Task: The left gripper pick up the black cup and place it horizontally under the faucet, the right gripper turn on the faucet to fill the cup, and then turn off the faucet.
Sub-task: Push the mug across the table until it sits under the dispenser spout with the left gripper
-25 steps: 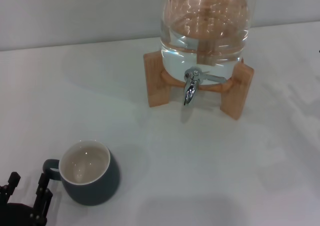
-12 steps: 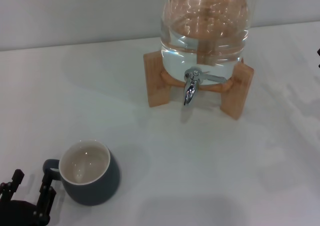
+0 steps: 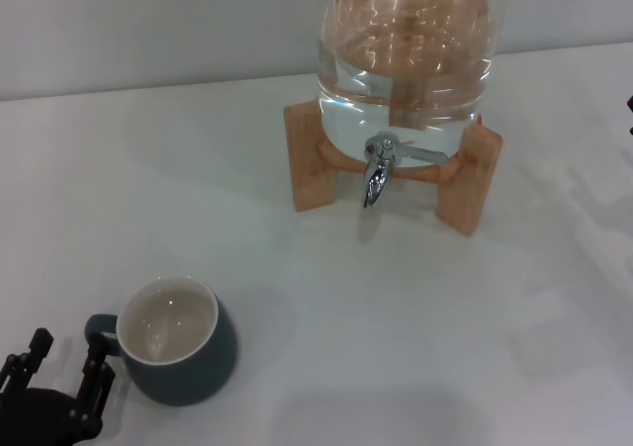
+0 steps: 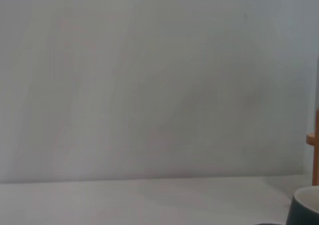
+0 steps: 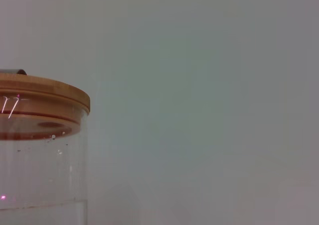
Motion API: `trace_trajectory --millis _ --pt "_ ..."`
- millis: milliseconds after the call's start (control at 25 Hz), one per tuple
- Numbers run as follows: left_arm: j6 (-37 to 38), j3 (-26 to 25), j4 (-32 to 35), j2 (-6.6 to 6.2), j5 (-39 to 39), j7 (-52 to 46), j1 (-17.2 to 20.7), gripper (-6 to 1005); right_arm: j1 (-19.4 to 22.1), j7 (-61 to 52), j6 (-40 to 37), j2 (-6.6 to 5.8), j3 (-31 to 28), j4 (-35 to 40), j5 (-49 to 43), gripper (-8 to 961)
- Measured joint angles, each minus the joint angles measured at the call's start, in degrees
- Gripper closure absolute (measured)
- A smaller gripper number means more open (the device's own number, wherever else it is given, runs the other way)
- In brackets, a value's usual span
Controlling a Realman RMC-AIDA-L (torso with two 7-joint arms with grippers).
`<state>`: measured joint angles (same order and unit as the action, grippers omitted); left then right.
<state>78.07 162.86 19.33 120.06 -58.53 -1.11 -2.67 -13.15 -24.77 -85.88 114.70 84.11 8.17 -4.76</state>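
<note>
The left gripper (image 3: 61,375), fingers spread, was seen at the desk's near-left corner beside the black cup's (image 3: 180,341) handle; the water jar's wooden lid (image 5: 40,93) was shown most clearly by the right wrist view.

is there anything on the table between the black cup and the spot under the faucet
Nothing visible does. In the head view the black cup sits upright near the left gripper, and the stretch of white table from it to the spot below the faucet is bare. The wooden stand flanks that spot without closing it off.

Black cup (image 3: 180,340) and faucet (image 3: 377,170): separate positions.
Cup upright, cream interior empty, handle pointing left; chrome faucet spout down, well apart from cup.
</note>
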Motion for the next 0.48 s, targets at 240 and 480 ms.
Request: trace_trajectory --millis 240,480 --pt "-0.07 0.00 0.00 0.00 -0.01 -0.02 -0.23 400 0.04 0.09 -0.02 0.00 0.00 0.00 0.01 83" --pt "-0.13 0.00 -0.08 -0.09 -0.01 -0.04 -0.35 400 0.05 0.09 -0.02 -0.01 0.00 0.00 0.01 83"
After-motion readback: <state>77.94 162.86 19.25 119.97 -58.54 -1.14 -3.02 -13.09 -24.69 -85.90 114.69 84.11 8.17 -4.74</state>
